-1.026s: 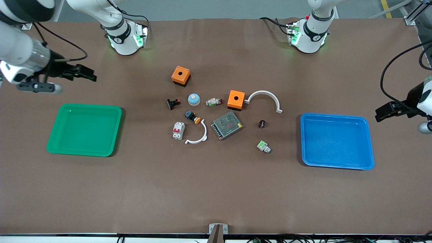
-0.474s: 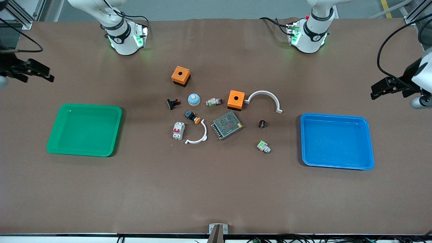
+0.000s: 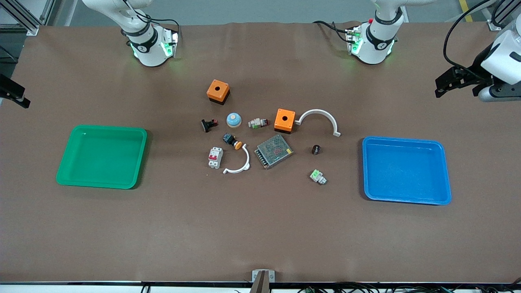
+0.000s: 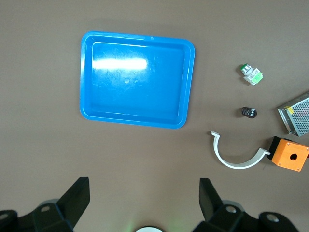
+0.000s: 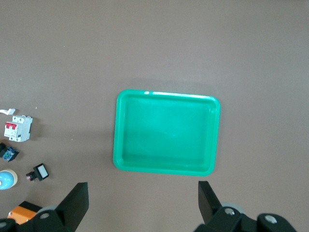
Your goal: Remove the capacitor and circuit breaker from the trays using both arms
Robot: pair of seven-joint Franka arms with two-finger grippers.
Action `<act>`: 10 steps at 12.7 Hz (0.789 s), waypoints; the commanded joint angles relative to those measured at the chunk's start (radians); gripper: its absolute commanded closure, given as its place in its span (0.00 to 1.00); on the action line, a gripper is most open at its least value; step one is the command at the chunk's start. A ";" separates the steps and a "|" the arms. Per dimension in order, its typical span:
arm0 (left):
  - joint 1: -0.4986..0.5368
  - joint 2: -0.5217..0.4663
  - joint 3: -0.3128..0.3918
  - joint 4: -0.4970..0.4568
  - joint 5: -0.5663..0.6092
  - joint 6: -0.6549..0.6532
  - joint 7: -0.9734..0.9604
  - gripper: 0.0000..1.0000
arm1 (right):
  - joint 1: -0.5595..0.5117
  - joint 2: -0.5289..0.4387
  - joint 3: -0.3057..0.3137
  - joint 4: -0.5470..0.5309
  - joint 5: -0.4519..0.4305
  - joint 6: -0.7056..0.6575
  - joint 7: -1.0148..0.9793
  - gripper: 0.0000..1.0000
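My left gripper [image 4: 144, 205] has its jaws wide apart and empty, and it hangs over bare table at the left arm's end, with the blue tray [image 4: 87, 72] in the upper left of its wrist view. My right gripper [image 5: 143, 205] is spread just as wide, also holding nothing, and looks straight down on the green tray [image 5: 118, 130]; in the front view only a black tip of it [image 3: 14, 95] shows at the frame's edge, so the wrist camera is what tells me how its jaws stand. Both trays are bare inside, which I read as the unloading being finished and the arms parked high and out to the ends to keep clear of the parts. The capacitor [image 3: 316, 149] stands on the table between the blue tray and the mesh box [image 3: 274, 151], and the breaker [image 3: 215, 157] lies on the table just beside a white arc [image 3: 238, 162], toward the green tray from the middle cluster. The left wrist view picks up the capacitor [image 4: 249, 112] as a dark ribbed stub near a green connector [image 4: 251, 74] and another white arc [image 4: 236, 154], but it never reaches the breaker. The right wrist view catches the breaker [image 5: 18, 128] at its margin and misses the capacitor. Only the front view holds both parts, both trays and the two orange boxes [image 3: 217, 90] together, and there I can see that neither gripper is near either part.
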 commanded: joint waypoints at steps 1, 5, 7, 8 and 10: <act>-0.003 -0.016 0.009 -0.015 -0.020 0.006 0.023 0.00 | 0.025 0.027 0.018 0.046 -0.003 -0.017 -0.006 0.00; -0.007 0.004 0.009 0.013 -0.017 -0.003 0.032 0.00 | 0.027 0.027 0.015 0.046 -0.002 -0.017 -0.009 0.00; -0.006 0.005 0.009 0.037 -0.018 -0.003 0.029 0.00 | 0.033 0.027 0.015 0.046 -0.003 -0.015 -0.009 0.00; -0.006 0.005 0.009 0.045 -0.018 -0.005 0.025 0.00 | 0.033 0.027 0.015 0.046 -0.003 -0.014 -0.011 0.00; -0.006 0.005 0.009 0.053 -0.018 -0.010 0.015 0.00 | 0.033 0.027 0.015 0.046 -0.003 -0.015 -0.011 0.00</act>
